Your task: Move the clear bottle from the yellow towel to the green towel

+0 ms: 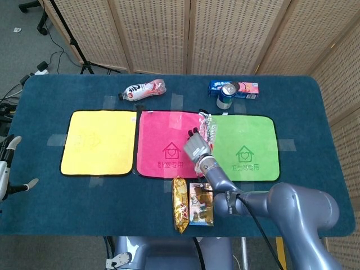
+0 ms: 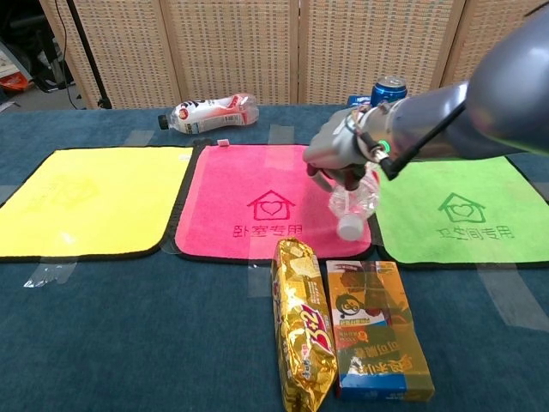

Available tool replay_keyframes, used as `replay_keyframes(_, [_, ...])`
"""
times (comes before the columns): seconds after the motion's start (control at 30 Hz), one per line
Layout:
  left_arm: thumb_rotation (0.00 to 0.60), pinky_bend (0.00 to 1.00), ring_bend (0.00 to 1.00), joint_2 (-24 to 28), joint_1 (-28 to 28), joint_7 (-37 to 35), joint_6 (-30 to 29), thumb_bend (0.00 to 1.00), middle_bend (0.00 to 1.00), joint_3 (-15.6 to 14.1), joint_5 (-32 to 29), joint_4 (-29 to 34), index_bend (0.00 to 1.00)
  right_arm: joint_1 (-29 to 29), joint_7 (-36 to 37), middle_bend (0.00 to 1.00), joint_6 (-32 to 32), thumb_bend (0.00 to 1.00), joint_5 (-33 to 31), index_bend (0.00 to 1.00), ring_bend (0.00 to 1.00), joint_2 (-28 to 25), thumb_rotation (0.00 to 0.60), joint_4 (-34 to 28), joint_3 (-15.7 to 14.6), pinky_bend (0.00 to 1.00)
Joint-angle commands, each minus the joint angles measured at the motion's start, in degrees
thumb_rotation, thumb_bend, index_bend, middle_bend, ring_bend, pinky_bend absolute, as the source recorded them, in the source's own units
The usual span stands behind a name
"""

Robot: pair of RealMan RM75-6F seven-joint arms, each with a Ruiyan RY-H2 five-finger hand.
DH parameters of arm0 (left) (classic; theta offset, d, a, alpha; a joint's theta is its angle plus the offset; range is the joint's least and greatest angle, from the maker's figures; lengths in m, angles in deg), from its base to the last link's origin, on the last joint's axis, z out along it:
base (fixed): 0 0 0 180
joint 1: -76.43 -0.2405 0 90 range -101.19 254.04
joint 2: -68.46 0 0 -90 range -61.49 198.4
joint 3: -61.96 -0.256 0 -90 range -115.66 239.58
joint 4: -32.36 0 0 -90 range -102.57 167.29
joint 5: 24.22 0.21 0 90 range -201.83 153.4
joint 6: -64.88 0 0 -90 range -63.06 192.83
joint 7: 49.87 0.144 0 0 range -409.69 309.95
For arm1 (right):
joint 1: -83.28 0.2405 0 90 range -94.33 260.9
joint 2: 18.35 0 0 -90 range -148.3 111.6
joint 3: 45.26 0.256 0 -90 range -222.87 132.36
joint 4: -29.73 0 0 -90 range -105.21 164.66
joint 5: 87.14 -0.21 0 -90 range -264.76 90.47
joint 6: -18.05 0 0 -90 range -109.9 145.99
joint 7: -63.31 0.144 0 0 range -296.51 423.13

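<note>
Currently, the table (image 1: 50, 95) is bearing three towels in a row: the yellow towel (image 1: 98, 142) on the left, a pink towel (image 1: 169, 144) in the middle, and the green towel (image 1: 246, 147) on the right. The right arm (image 2: 480, 103) is reaching across from the right side, with the right hand (image 2: 343, 150) positioned over the seam between pink and green. That hand is gripping the clear bottle (image 2: 354, 202), fingers wrapped around its upper body; the bottle is hanging tilted, cap end lowest and toward the camera in the chest view. The bottle is therefore lifted off the pink towel and not yet fully over the green one.

To complete the step well, the hand should be carrying the bottle further right until its whole length is lying over green cloth, then lowering it before the fingers are spreading (release from height risks a roll, since the bottle is round and light). Setting it down near the towel's centre is advisable, well apart from the can (image 1: 225, 96) behind the towel and the snack packets (image 2: 350, 328) in front.

The left hand (image 1: 8, 169) is barely showing at the left edge of the head view; it is wide open.
</note>
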Motion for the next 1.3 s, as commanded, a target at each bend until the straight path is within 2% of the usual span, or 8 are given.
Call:
replay_keyframes(0.03, [0.600,0.00,0.00,-0.12,-0.01,0.25,-0.04,0.09,0.00,-0.16,0.49,0.25,0.00,-1.47,0.48,0.29,-0.44,1.00,0.85,0.37,0.09,-2.50,0.600,-1.49,-1.96,0.12])
replay_keyframes(0.5, [0.600,0.00,0.00,-0.85,0.29,2.51,-0.07,0.09,0.00,-0.68,2.54,1.27,0.00,-4.75,-1.25,0.30,-2.04,1.00,1.43,0.38,0.09,-10.95,0.600,-8.64,-10.21,0.12])
replay_keyframes(0.7, [0.600,0.00,0.00,-0.83,0.37,2.54,0.18,0.09,0.00,-0.80,2.95,1.47,0.00,-5.79,1.53,0.29,-4.94,1.00,6.62,0.38,0.09,-14.88,0.600,-13.53,-8.81,0.12])
replay_keyframes(0.87, [0.600,0.00,0.00,-0.76,0.27,2.05,0.19,0.09,0.00,-0.99,3.57,1.26,0.00,-10.25,10.56,0.21,-15.66,1.00,22.49,0.32,0.05,-26.65,0.600,-28.36,-5.37,0.12])
replay_keyframes(0.9, [0.600,0.00,0.00,-0.72,0.18,1.81,0.04,0.09,0.00,-1.09,3.92,1.21,0.00,-12.63,13.09,0.16,-19.30,0.93,27.06,0.25,0.03,-28.81,0.600,-30.47,-5.36,0.12])
replay_keyframes(1.03, [0.600,0.00,0.00,-0.63,-0.20,1.18,-0.72,0.08,0.00,-1.39,5.10,0.94,0.00,-20.72,19.79,0.00,-29.07,0.07,39.87,0.01,0.00,-31.45,0.600,-32.11,-6.82,0.06])
replay_keyframes(1.2, [0.600,0.00,0.00,-1.21,-1.03,1.39,-3.22,0.01,0.00,-1.67,7.46,-0.32,0.00,-36.45,31.76,0.00,-45.10,0.00,54.47,0.00,0.00,-29.47,0.600,-26.01,-8.78,0.00])
replay_keyframes(1.3, [0.600,0.00,0.00,-1.77,-1.21,2.23,-3.84,0.00,0.00,-2.06,8.60,-1.06,0.00,-44.52,39.19,0.00,-50.71,0.00,57.30,0.00,0.00,-26.73,0.600,-20.59,-9.11,0.00])
